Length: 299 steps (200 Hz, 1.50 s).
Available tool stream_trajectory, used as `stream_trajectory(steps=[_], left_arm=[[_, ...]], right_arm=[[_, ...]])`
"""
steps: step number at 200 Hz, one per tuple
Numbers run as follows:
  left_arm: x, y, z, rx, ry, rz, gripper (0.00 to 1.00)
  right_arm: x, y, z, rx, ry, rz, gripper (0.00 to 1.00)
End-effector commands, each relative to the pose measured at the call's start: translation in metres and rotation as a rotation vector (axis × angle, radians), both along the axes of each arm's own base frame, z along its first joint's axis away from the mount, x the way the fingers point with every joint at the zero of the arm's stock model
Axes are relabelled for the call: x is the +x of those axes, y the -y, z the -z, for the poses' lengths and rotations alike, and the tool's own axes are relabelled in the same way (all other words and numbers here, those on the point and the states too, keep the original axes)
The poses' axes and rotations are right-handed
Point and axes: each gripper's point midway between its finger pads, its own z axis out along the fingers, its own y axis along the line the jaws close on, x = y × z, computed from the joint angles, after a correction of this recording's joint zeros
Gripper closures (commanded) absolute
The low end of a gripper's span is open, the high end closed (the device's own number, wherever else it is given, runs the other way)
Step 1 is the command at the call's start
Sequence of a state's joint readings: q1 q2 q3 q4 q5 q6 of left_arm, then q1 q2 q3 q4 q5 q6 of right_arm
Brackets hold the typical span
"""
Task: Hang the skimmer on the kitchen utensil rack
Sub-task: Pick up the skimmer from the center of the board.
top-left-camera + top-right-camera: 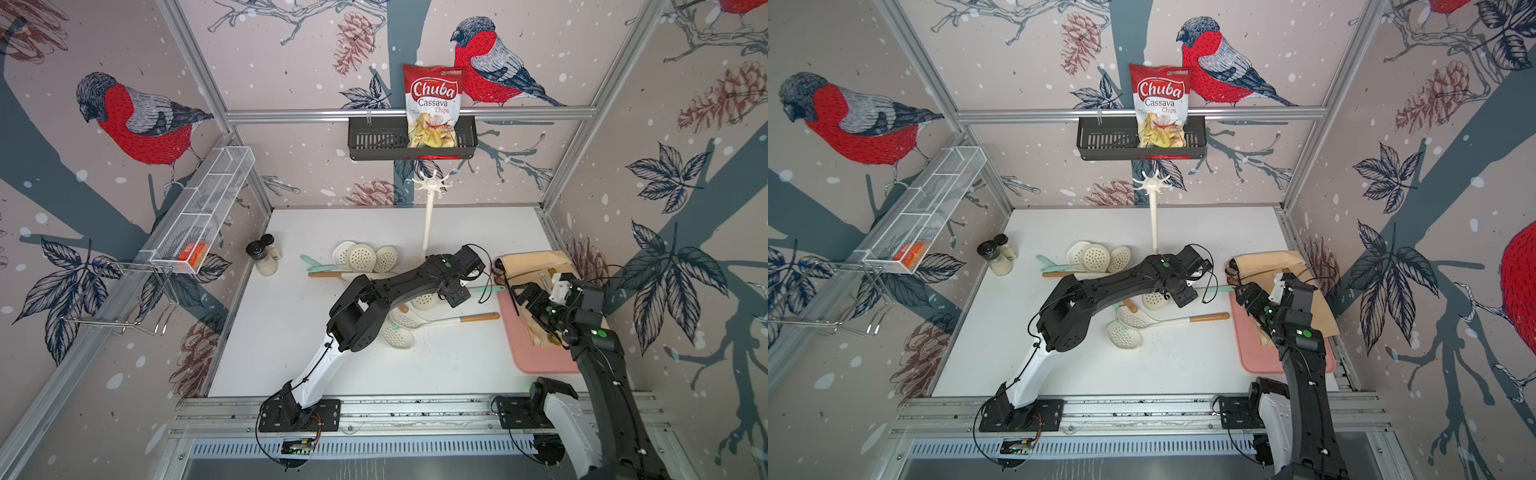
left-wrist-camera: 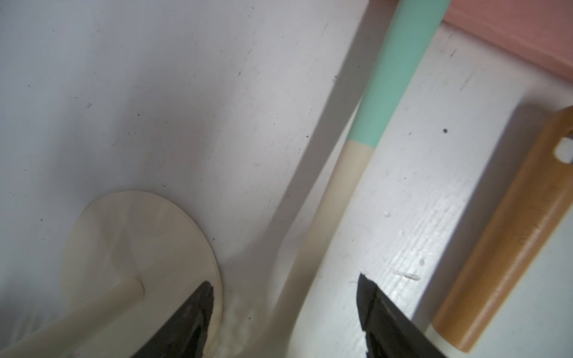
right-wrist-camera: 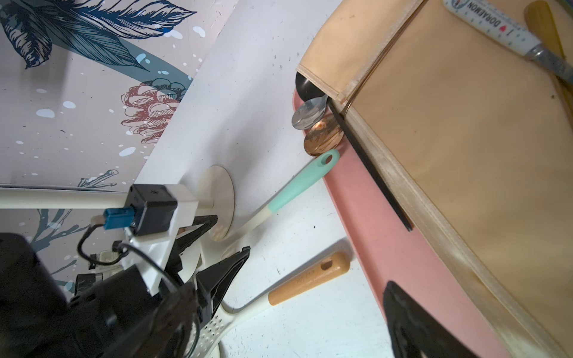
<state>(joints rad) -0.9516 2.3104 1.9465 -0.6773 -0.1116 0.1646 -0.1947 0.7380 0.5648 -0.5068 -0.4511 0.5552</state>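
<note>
Grasp step: the left gripper [image 2: 284,280] hangs open and empty, its jaws astride the mint-handled skimmer [image 2: 376,102], which lies just beside the rack's [image 1: 427,224] base. Next move: close on the shaft, then lift it toward the rack's hooks. The right gripper [image 1: 521,296] is open.

Table [image 2: 434,201]: white paint, slight sheen, brush-ridged, scuffed. Kitchen utensil rack [image 1: 428,220]: cream, smooth matt plastic by the look, as is the shaft of the mint-handled skimmer [image 2: 386,93], whose grip is satin green, while the wood-handled skimmer [image 3: 310,279] has a tan grip with faint grain. Right side: pink tray [image 3: 372,232] smooth and matt, cloth pouch [image 3: 465,139] beige with a stitched hem, two spoons [image 3: 321,138] in polished metal, one copper-toned and one silver; far wall: chips bag [image 1: 433,99] glossy film, black basket [image 1: 374,141] matt; left wall: wire mesh shelf [image 1: 208,203] white-coated.
</note>
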Motion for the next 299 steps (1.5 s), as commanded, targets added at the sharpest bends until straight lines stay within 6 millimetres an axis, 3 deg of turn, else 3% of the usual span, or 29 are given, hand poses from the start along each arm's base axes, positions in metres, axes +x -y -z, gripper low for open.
stream_trajectory(steps=[1,65,89,115,148,178,216,248,272,299], left_arm=[[0.003,-0.007,0.006,0.042,-0.033,0.011,0.25],[0.006,-0.007,0.032,0.077,-0.086,0.021,0.33],[0.004,-0.005,0.033,0.071,-0.096,0.024,0.42],[0.003,0.002,0.019,0.035,-0.086,0.024,0.58],[-0.002,0.011,-0.012,-0.022,-0.062,0.022,0.8],[-0.008,0.01,-0.047,-0.09,-0.04,-0.015,1.0],[-0.019,-0.004,-0.094,-0.225,-0.017,-0.095,1.0],[-0.047,-0.015,-0.145,-0.438,-0.059,-0.157,1.0],[-0.07,-0.031,-0.186,-0.643,-0.078,-0.213,1.0],[-0.097,-0.05,-0.235,-0.914,-0.102,-0.213,1.0]], right_arm=[[-0.001,-0.005,-0.001,0.02,0.004,-0.02,0.09],[-0.004,-0.007,0.008,0.041,-0.017,-0.021,0.09],[-0.006,-0.005,0.014,0.043,-0.042,0.005,0.05],[-0.006,0.004,0.019,0.038,-0.065,0.068,0.0],[0.002,0.009,0.012,0.082,-0.027,0.141,0.0],[0.005,-0.002,-0.01,0.092,0.1,0.061,0.0],[0.004,-0.003,-0.027,0.09,0.147,0.054,0.0],[0.006,-0.021,-0.05,0.15,0.224,-0.045,0.0],[0.004,-0.051,-0.083,0.236,0.359,-0.224,0.0],[-0.003,-0.085,-0.134,0.274,0.549,-0.366,0.0]])
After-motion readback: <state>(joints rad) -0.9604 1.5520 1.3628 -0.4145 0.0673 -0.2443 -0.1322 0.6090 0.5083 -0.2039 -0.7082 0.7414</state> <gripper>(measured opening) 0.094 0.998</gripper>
